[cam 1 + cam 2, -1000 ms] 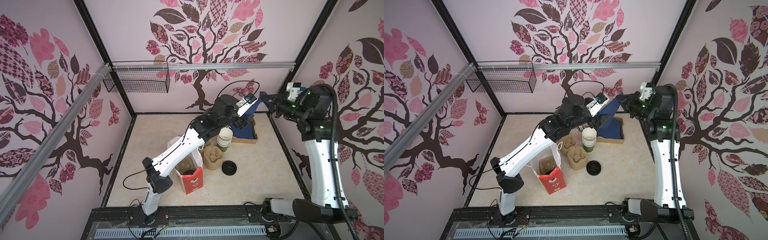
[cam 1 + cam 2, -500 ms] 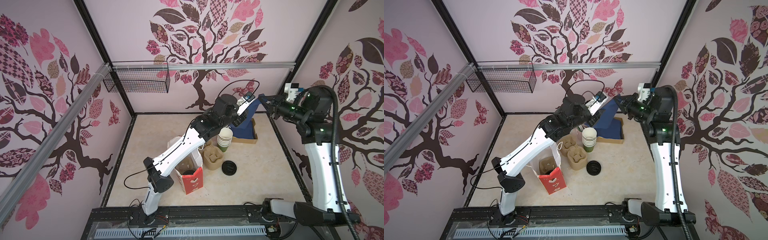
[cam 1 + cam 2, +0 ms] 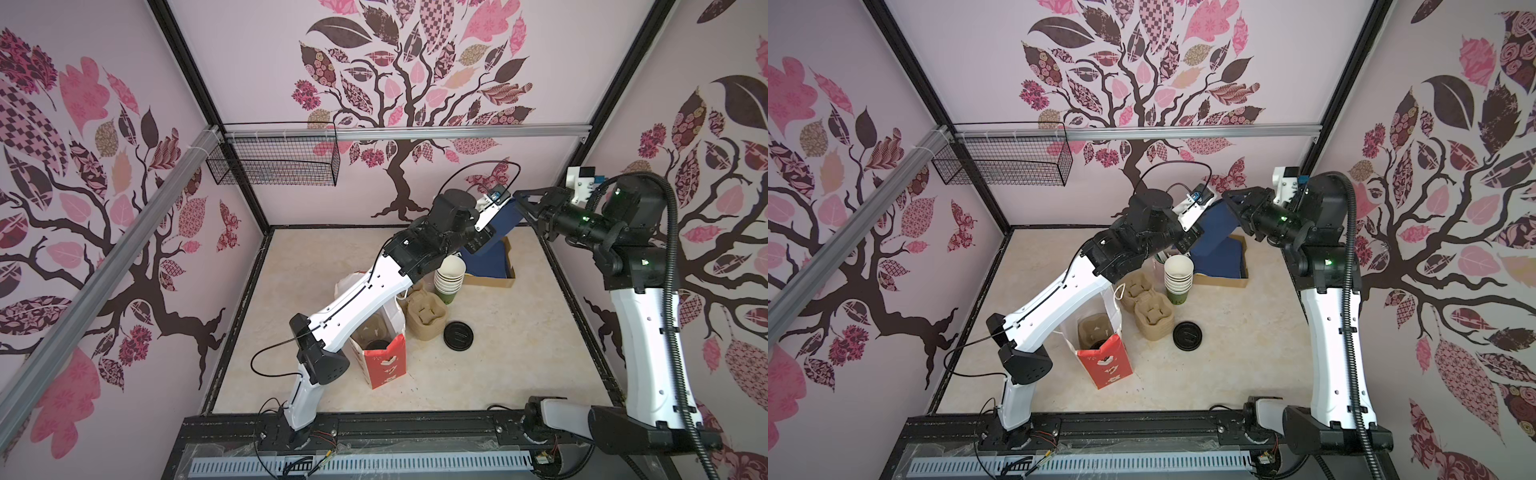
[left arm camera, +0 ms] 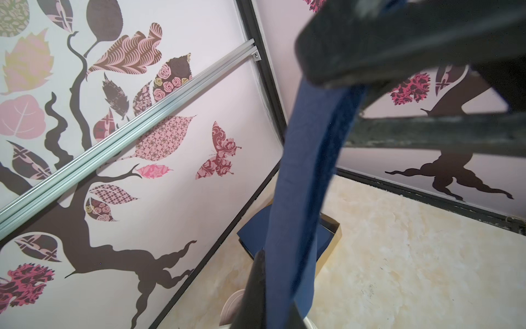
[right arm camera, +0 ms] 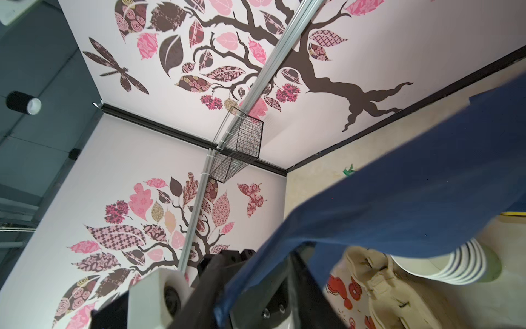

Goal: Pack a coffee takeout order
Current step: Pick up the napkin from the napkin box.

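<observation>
A navy napkin (image 3: 505,216) (image 3: 1217,224) hangs above the back right of the table. My left gripper (image 3: 488,232) (image 4: 276,299) is shut on its lower part. My right gripper (image 3: 518,196) (image 5: 256,273) is open, its fingers spread on either side of the napkin's (image 5: 412,185) upper end. A tan carrier (image 3: 1096,330) sits inside the red and white paper bag (image 3: 384,361). A dark round lid (image 3: 376,345) shows beside it in the bag; the cup under it is hidden.
A cardboard box (image 3: 509,282) of navy napkins lies under the grippers. Next to it stand a stack of lidless cups (image 3: 449,276), more tan carriers (image 3: 426,316) and a black lid (image 3: 458,334). A wire basket (image 3: 274,162) hangs on the back wall.
My left gripper has closed on the napkin. My right gripper, shut on the napkin's top a second ago, has opened.
</observation>
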You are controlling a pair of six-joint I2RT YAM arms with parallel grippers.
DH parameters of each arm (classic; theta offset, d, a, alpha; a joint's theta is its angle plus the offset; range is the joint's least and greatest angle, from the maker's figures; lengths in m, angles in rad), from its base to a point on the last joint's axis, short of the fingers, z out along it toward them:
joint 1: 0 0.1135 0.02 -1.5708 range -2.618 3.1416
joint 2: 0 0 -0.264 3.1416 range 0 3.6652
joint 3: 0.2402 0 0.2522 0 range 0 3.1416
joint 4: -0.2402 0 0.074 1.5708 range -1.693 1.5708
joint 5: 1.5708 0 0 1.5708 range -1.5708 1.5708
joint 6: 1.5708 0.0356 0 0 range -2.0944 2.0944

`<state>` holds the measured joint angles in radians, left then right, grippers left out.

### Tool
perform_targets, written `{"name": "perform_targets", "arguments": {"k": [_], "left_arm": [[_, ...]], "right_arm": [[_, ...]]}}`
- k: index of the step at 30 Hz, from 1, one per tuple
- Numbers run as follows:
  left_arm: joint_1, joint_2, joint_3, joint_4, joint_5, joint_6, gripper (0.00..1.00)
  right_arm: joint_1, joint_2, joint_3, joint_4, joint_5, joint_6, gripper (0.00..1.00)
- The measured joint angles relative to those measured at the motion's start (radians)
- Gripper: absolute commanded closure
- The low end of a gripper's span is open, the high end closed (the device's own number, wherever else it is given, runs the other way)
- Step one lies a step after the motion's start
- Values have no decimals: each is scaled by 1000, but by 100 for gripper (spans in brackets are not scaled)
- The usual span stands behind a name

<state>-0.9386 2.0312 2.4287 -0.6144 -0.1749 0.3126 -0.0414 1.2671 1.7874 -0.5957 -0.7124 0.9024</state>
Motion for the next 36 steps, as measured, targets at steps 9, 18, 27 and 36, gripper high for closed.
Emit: {"name": "perform_targets", "arguments": {"k": [9,18,27,36], "left_arm": [[41,-212,-34,-91,-17,51,100],[214,-482,-58,-157,56,-15,100],[244,-547,-167,-172,121,-46,100],[254,-670,-436,-15,210,-32,100]], "right_arm": [[0,-12,109,-72,-26,-354,14],[0,-132,-293,325,-97,-396,14],[196,-162,-568,703,-157,-486,14],[253,-86,-455,766,-219,-626,24]]}}
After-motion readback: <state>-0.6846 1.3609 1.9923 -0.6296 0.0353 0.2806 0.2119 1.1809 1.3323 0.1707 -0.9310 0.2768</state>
